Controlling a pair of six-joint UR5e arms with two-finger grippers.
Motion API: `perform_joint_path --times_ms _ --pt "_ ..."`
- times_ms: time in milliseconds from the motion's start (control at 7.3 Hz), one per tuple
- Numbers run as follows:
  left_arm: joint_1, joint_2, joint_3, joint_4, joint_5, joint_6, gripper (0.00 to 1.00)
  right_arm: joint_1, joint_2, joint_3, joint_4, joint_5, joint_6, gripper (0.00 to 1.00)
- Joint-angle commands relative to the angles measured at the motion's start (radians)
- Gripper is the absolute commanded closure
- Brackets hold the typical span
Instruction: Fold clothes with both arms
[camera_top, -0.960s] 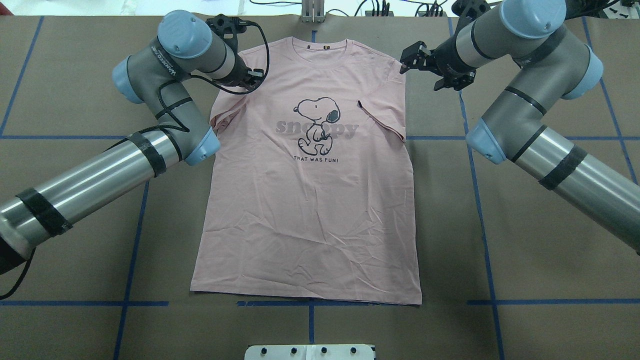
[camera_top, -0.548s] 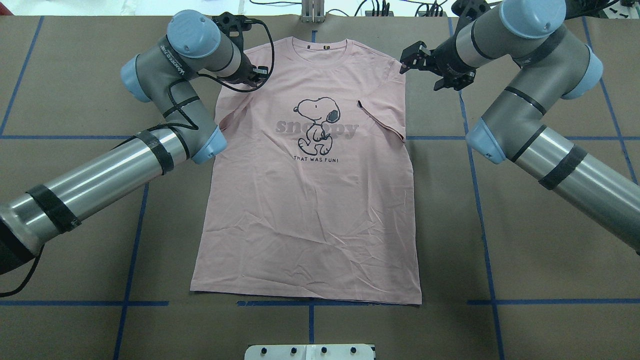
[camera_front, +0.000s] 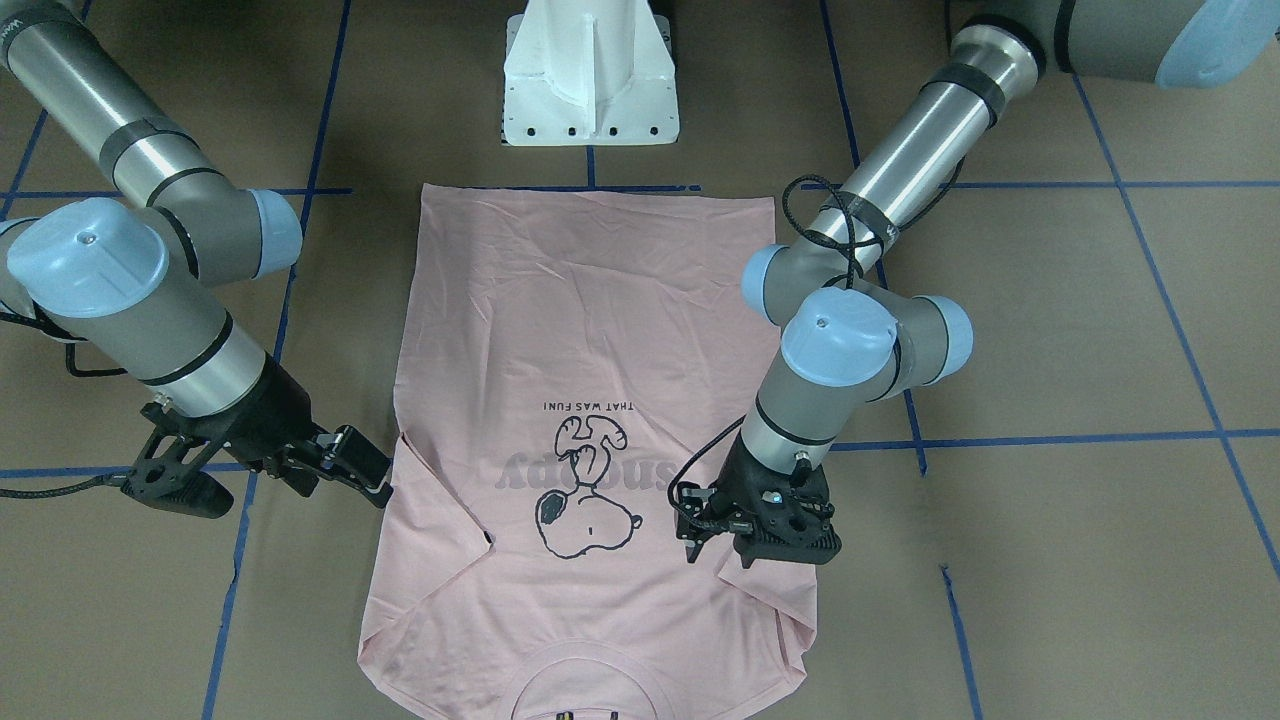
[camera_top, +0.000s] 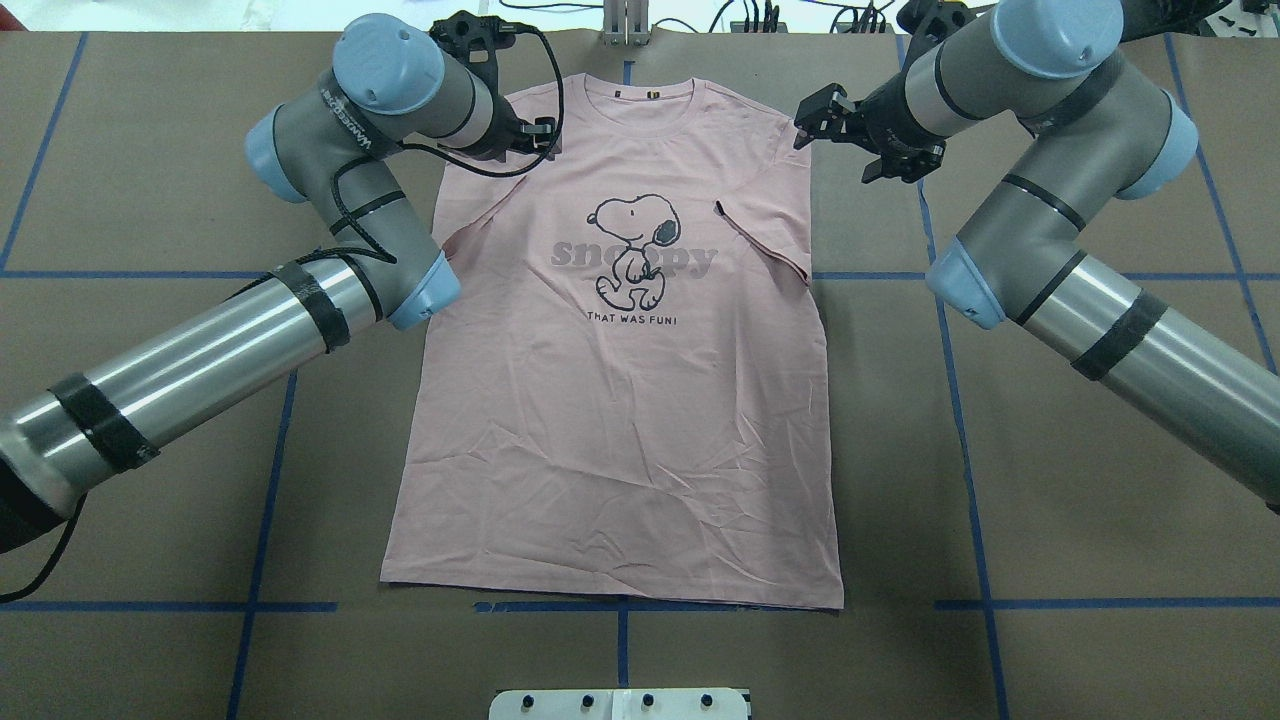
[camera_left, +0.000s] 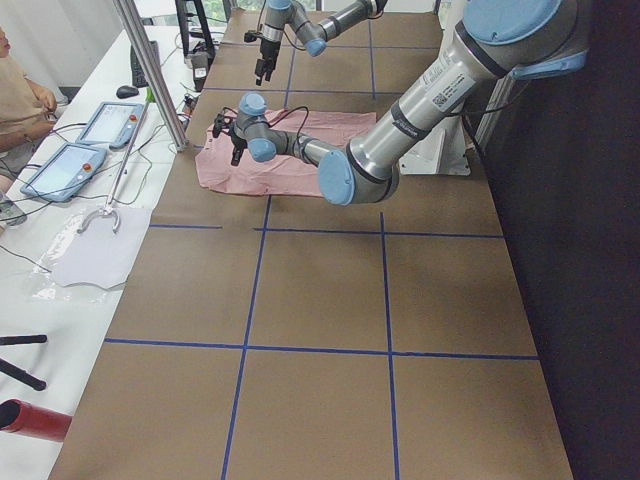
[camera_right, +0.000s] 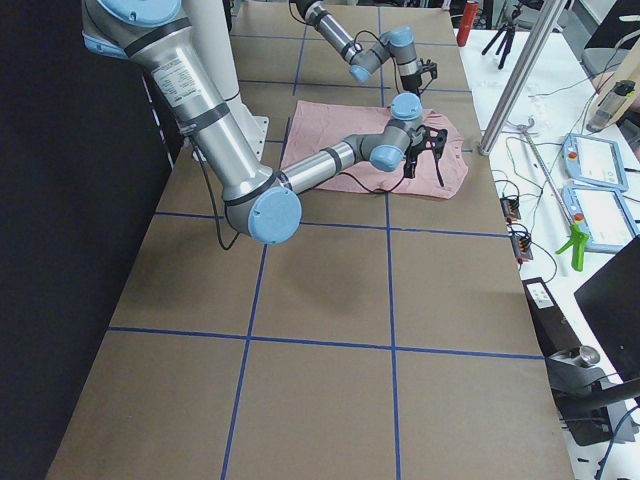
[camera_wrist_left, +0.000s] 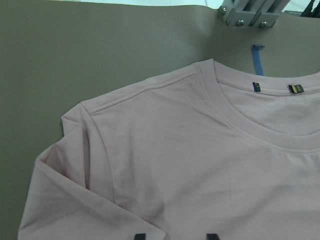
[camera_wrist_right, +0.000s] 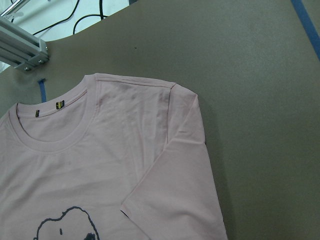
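The clothes are one pale pink T-shirt (camera_top: 620, 420) lying flat and face up on the brown table, collar (camera_top: 640, 95) at the far side. Both short sleeves are tucked inward over the chest. My left gripper (camera_top: 545, 137) hovers over the shirt's left shoulder. In the left wrist view its two fingertips (camera_wrist_left: 140, 236) stand apart above the sleeve fold, open and empty. My right gripper (camera_top: 805, 118) hangs at the outer edge of the right shoulder, also open with nothing in it. From across the table, the left gripper (camera_front: 692, 528) and right gripper (camera_front: 383, 478) flank the Snoopy print (camera_front: 585, 490).
The white pedestal base (camera_front: 590, 90) stands just behind the shirt's hem. An aluminium post (camera_top: 625, 22) and cables line the far table edge. Blue tape lines (camera_top: 960, 420) cross the brown surface. A person sits by tablets (camera_left: 60, 165) at a side table.
My left gripper has swung rightward and a little farther away, from the sleeve edge in over the left shoulder. The right gripper has crept slightly toward the far edge. The shirt's left sleeve has been folded farther inward; the rest has not moved.
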Motion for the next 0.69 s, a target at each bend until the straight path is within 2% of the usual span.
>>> perform_joint_path --times_ms 0,137,274,411,548 --pt "-0.002 0.126 -0.196 0.005 -0.034 -0.02 0.09 -0.06 0.002 0.027 0.004 -0.054 0.114 0.0" --pt "-0.011 0.176 -0.23 0.007 -0.143 -0.017 0.09 -0.155 -0.017 0.115 -0.008 -0.17 0.223 0.0" --pt "-0.019 0.27 -0.354 0.007 -0.157 -0.02 0.09 -0.249 -0.061 0.207 -0.05 -0.264 0.344 0.0" --pt "-0.021 0.378 -0.475 0.009 -0.163 -0.021 0.09 -0.347 -0.113 0.355 -0.198 -0.324 0.383 0.01" --pt "-0.022 0.441 -0.545 0.009 -0.166 -0.023 0.09 -0.451 -0.203 0.49 -0.306 -0.376 0.394 0.01"
